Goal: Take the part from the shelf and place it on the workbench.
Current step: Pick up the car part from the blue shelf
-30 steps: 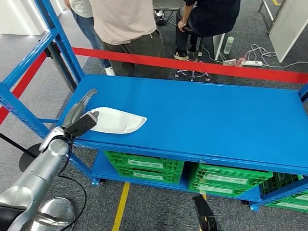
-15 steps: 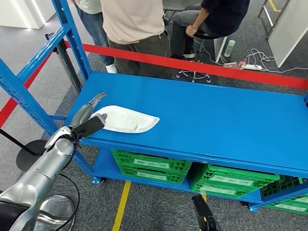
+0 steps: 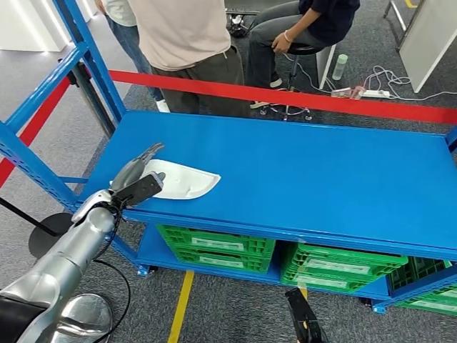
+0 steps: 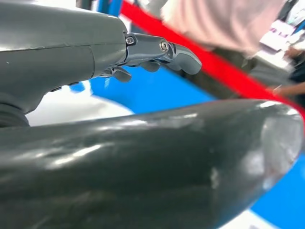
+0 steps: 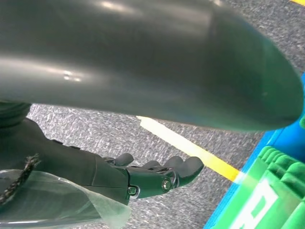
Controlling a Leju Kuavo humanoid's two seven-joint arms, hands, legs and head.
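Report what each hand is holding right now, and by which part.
The left hand is at the near-left end of the white part on the blue shelf; whether it grips cannot be told. The right hand holds nothing.

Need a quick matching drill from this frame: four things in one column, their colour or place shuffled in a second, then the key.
Things:
1. part
2. barrier tape
3. crates
4. floor line

Descriptions:
A. green, on the lower shelf level
B. yellow, on the grey floor in front of the shelf
C. white, flat on the blue shelf top, under the left hand
D. red, stretched behind the shelf in front of the people

Pairs: 1-C, 2-D, 3-A, 4-B
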